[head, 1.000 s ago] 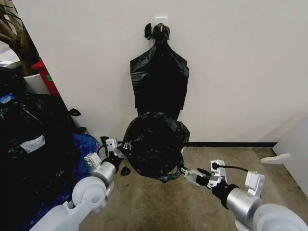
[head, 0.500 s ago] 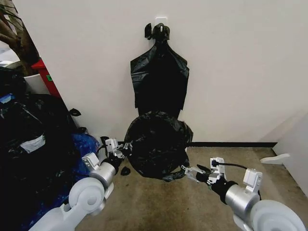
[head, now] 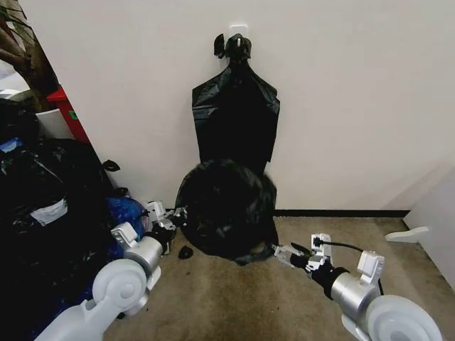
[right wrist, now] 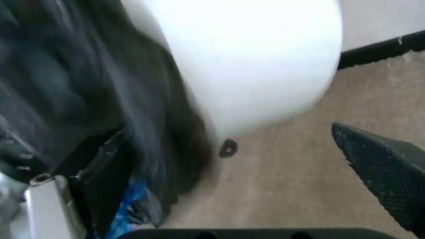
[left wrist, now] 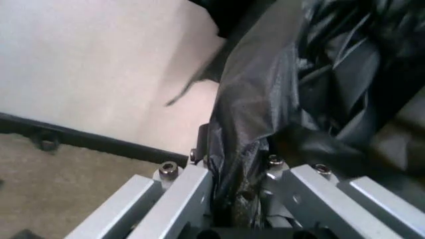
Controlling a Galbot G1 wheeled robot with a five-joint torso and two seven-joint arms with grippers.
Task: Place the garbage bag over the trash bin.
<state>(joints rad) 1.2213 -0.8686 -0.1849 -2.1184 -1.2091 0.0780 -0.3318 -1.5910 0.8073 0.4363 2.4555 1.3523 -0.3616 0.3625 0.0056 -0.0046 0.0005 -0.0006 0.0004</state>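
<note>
Now, garbage bag (left wrist: 265, 109) pinched in left gripper (left wrist: 239, 199) jaws, right gripper (head: 283, 253) jaws spread beside trash bin (right wrist: 252, 59).

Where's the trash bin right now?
In the head view the trash bin stands on the floor against the wall, below the hanging bunch of bags, hidden under the garbage bag. Its white wall shows in the right wrist view.

Garbage bag (head: 226, 209): thin glossy black plastic, crinkled, ballooned into a rounded mass low against the wall, just above the floor. Left edge bunched and pinched in the left end effector (head: 168, 222); lower right edge near the right end effector (head: 282, 253). Trash bin (right wrist: 246, 55): smooth white, round, tapered, standing on the carpet, with the bag draped against one side.
</note>
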